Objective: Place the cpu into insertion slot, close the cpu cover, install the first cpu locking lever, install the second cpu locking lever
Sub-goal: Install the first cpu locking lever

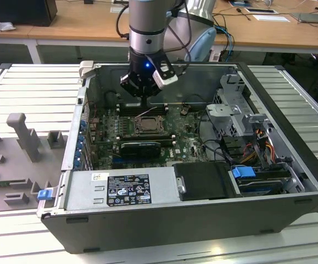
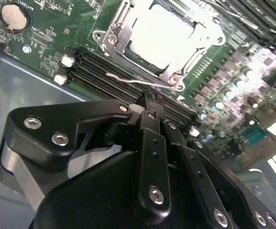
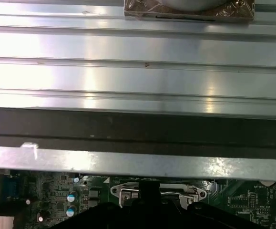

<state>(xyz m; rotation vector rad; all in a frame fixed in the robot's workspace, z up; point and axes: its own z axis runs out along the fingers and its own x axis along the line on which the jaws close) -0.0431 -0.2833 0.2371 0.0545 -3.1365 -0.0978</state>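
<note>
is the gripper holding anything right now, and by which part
No, nothing. The gripper sits closed at the thin wire lever beside the covered cpu, clear of its end.

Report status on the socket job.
Gripper shut, tips at a thin locking lever. Cpu seated in insertion slot, cpu cover down. Nothing in the way.

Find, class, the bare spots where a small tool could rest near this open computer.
Free: the ribbed grey metal table left of the open black computer case in the exterior view, beyond the grey moulded fixtures. Crowded: the green motherboard under the black hand.
</note>
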